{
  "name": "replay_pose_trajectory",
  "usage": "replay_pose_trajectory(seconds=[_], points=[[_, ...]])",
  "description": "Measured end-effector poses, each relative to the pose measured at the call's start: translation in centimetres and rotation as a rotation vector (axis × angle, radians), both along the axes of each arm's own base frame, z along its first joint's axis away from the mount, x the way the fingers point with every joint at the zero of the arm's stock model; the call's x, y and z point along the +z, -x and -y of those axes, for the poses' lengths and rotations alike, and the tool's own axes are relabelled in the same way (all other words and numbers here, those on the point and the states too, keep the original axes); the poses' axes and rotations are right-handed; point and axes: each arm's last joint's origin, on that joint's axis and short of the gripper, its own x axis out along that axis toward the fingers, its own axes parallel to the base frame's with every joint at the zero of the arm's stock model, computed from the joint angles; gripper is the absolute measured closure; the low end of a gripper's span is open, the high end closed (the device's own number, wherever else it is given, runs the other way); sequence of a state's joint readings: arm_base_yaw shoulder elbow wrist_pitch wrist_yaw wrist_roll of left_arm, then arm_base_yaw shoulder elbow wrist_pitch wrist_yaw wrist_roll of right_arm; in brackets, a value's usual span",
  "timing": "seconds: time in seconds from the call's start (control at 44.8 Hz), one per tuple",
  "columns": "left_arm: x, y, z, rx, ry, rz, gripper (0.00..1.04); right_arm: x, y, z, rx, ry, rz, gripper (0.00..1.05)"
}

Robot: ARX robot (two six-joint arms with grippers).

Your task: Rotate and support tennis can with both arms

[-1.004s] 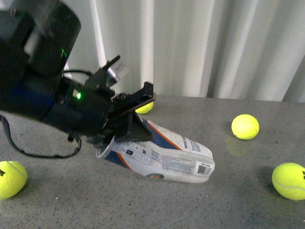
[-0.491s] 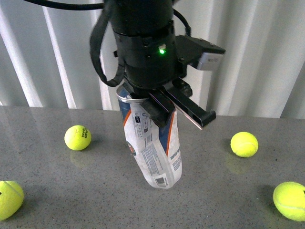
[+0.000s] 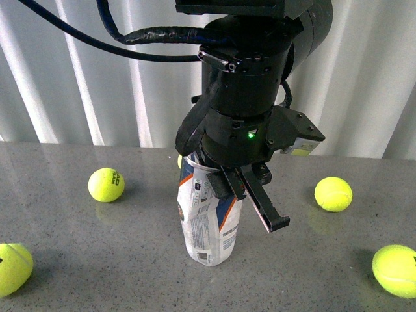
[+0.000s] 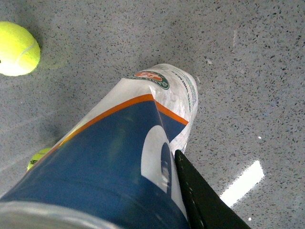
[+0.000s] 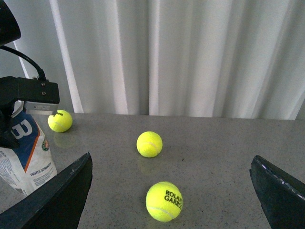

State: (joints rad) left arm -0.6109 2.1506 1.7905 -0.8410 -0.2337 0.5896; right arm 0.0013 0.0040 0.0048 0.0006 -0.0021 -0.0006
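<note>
The left arm (image 3: 250, 97) reaches down from above, its left gripper (image 3: 247, 200) pointing at the grey table (image 3: 97, 266) and closed on the upper part of the tennis can (image 3: 207, 224). The can stands nearly upright on the table in front of the robot, leaning slightly. In the left wrist view one black finger (image 4: 200, 200) lies against the can's side, while the opposite one is hidden. The right gripper (image 5: 170, 160) hovers near the can with its fingers (image 5: 66, 191) spread wide. The can's label shows a white logo (image 4: 155, 150), a round emblem (image 4: 151, 79) and the words "TOUTES SURFACES" (image 5: 39, 170). A tennis ball (image 5: 164, 201) reads "ROLAND GARROS".
</note>
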Motion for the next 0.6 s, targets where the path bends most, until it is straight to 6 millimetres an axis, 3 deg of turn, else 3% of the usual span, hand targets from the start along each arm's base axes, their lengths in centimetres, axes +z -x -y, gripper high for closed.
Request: replay_pose_trajectory(seconds=[0.112,0.29,0.558,0.602], points=[[0.1,-0.1,0.1,0.013,0.041,-0.017,0.88,0.0,0.0,0.0,0.000,0.000,0.000,0.07],[0.9,-0.3,0.2,0.057,0.134,-0.041,0.56,0.0,0.0,0.0,0.000,0.000,0.000,0.07],[5.2,0.8,-1.3,0.150,0.321,-0.005,0.05,0.0,0.0,0.0,0.000,0.000,0.000,0.07],[5.6,1.0,-1.6,0.159,0.341,0.000,0.06,0.0,0.0,0.0,0.000,0.000,0.000,0.07]])
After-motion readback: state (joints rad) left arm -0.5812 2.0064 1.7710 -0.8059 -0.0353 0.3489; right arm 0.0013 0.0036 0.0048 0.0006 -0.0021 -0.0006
